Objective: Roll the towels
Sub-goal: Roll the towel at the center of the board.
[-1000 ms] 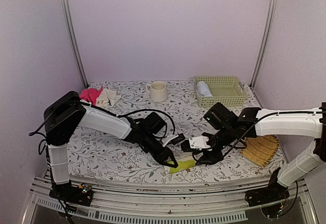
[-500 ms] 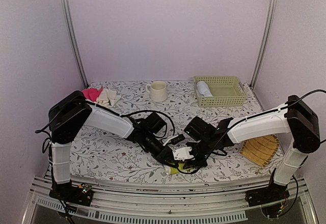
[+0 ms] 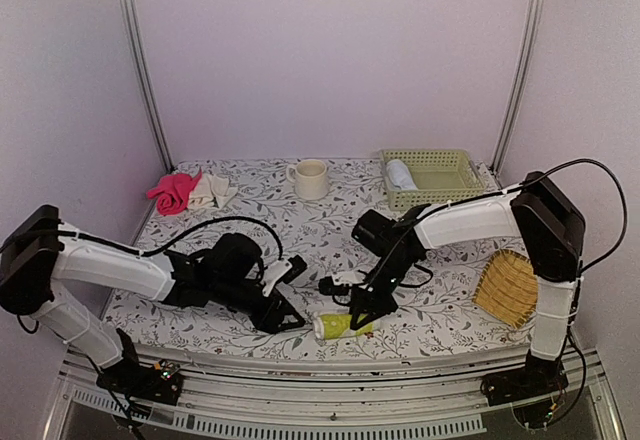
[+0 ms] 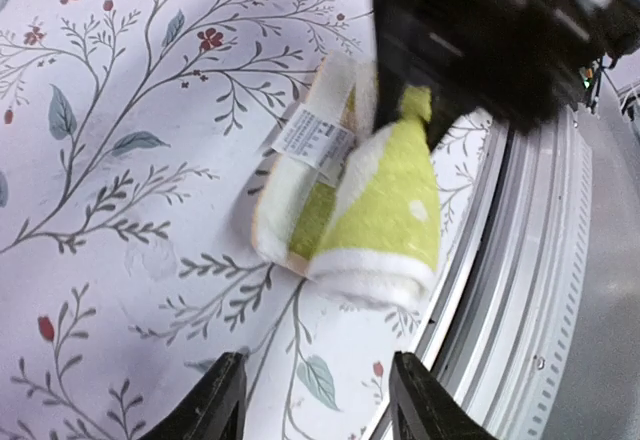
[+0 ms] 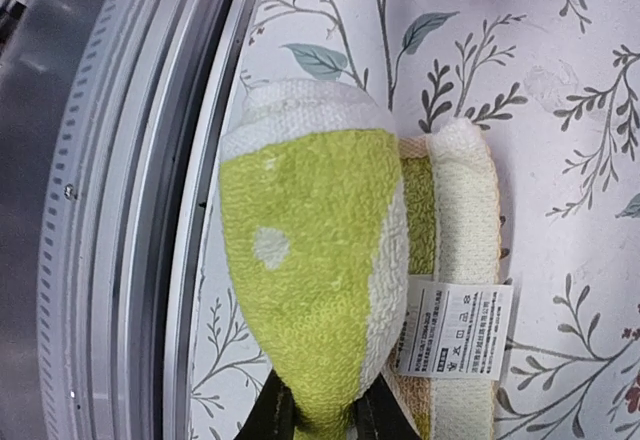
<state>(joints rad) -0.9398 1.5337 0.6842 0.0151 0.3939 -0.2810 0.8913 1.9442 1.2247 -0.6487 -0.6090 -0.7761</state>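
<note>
The yellow-green and cream towel (image 3: 342, 325) lies rolled near the table's front edge, its white label (image 5: 455, 343) showing. My right gripper (image 3: 358, 314) comes down onto the roll's right end and is shut on it; in the right wrist view both fingers (image 5: 272, 415) pinch the green end of the towel (image 5: 310, 250). My left gripper (image 3: 290, 318) stands open just left of the roll, apart from it. In the left wrist view its fingertips (image 4: 216, 400) frame bare tablecloth below the towel (image 4: 375, 210). A pale rolled towel (image 3: 401, 174) lies in the basket.
A pale green basket (image 3: 445, 198) stands at the back right and a cream mug (image 3: 311, 178) at the back middle. Pink cloth (image 3: 174, 190) and cream cloth (image 3: 212, 191) lie back left. The woven bamboo tray (image 3: 512, 290) sits right. The table's metal front rail (image 5: 110, 210) runs right beside the roll.
My left gripper let go of the yellow-green towel, opened and drew back to the left. My right gripper swung in over the roll and closed on its end.
</note>
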